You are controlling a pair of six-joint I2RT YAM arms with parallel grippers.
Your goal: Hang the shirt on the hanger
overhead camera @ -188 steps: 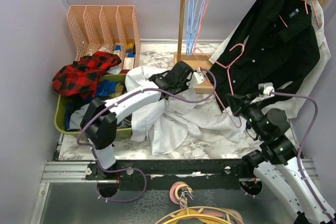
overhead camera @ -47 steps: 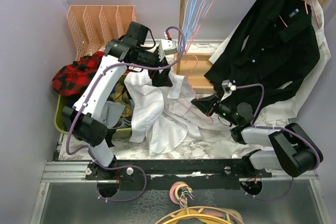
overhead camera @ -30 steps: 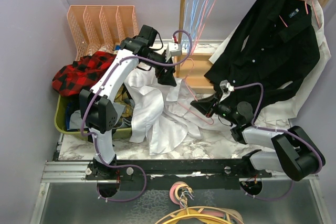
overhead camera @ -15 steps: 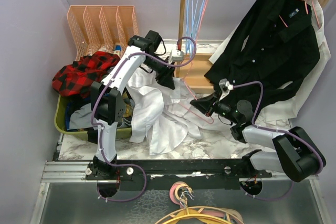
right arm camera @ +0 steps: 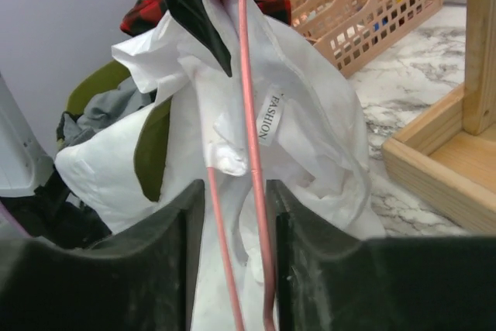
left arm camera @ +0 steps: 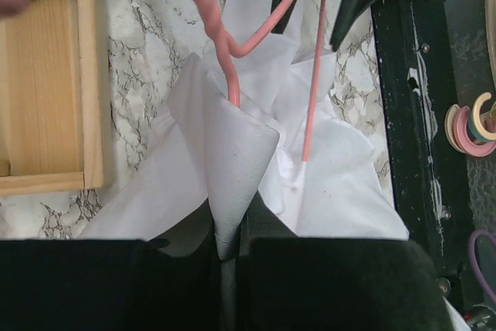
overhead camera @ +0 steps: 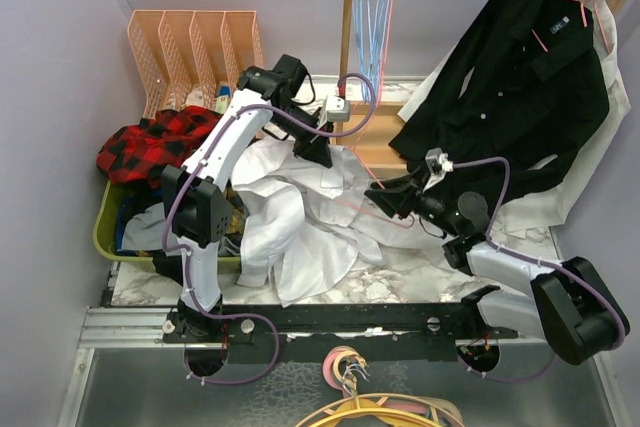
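Top external view: we read from the green bin at 9 o'clock of the tabletop across to the black shirt hanging at 2 o'clock.
Left gripper: closed tight on a lifted fold of the shirt, at the 12 o'clock edge of the heap. A neck label in the right wrist view suggests the fold is close to the collar.
The shirt: mostly heaped at the tabletop's centre, spilling toward 7 o'clock and against the bin.
The hanger: pink and clear of the tabletop, reaching from the right gripper toward 10 o'clock. Its far end is tucked into the lifted fabric just beside the left gripper.
Right gripper: at 3 o'clock of the heap, jaws opening around two of the hanger's wires, which pass loosely between them.
Step in hand: we judge this to be feeding the first shoulder over one hanger arm, with most of the task ahead.
Next move: it calls for moving the right gripper off the hanger while the left keeps hold of the pinched fabric, then finding the other shoulder.
Hard to make out: we cannot tell how deep the hanger sits inside the cloth. The sleeves and second shoulder are lost in the heap. From above, the hanger is only a faint pink line.
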